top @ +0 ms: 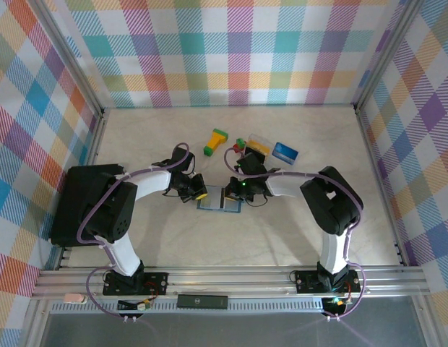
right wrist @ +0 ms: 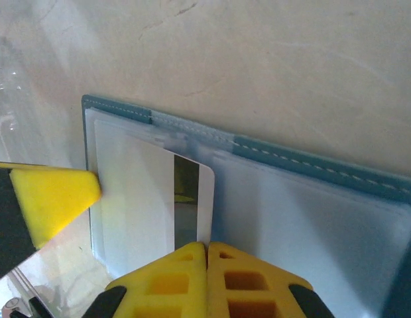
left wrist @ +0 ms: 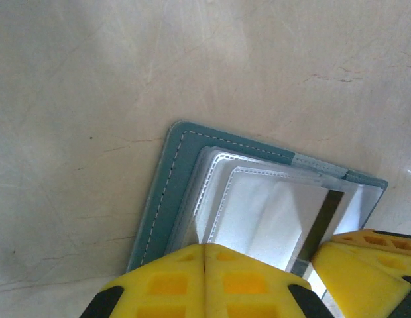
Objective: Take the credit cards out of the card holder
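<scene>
Top external: yellow-and-green block [top: 216, 142], blue card [top: 285, 151] beyond card holder [top: 213, 204]

The slate-blue card holder [right wrist: 311, 165] lies open and flat on the surface [top: 282, 231], with white stitching along its edge and clear sleeves inside. A pale grey card [right wrist: 149, 192] with a dark stripe lies over one half. A bright blue card [top: 285, 151] rests well apart.
</scene>
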You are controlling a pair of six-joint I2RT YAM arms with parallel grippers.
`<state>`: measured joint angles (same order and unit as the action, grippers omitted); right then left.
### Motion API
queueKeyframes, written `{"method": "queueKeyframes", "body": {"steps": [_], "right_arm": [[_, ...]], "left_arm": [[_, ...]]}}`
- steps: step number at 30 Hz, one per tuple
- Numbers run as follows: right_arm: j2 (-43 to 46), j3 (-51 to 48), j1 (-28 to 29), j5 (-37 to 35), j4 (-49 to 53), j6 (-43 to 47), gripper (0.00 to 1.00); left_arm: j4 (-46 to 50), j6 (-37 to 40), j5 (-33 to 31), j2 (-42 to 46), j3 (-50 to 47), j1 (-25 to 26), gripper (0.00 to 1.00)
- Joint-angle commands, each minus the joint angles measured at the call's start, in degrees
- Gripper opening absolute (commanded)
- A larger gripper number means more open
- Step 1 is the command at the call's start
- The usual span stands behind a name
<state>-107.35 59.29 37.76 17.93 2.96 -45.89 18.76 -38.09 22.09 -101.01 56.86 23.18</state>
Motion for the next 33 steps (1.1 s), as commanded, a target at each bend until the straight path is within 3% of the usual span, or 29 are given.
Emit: {"method": "queueKeyframes", "body": {"steps": [1, 11, 22, 33], "right_arm": [[2.81, -1.97, -0.62, -2.98, 0.67, 1.42, 0.02], [1.71, -1.02, -0.58, 1.51, -0.85, 1.29, 0.03], [1.25, -0.75, -0.58, 6.56, -4.13, -0.01, 0.13], [-1.1, 0.47, 0.04, 4.9, -4.81, -3.12, 0.17]], "left_arm": [[5.99, 0.6, -4.37, 1.1, 0.0, 0.29, 0.07], [5.22, 0.99, -0.6, 4.54, 2.47, 1.71, 0.13], [3.93, 0.15, -0.76, -1.76, 3.09, 4.07, 0.07], [4.6, 0.12, -2.99, -1.49, 2.3, 4.06, 0.06]]}}
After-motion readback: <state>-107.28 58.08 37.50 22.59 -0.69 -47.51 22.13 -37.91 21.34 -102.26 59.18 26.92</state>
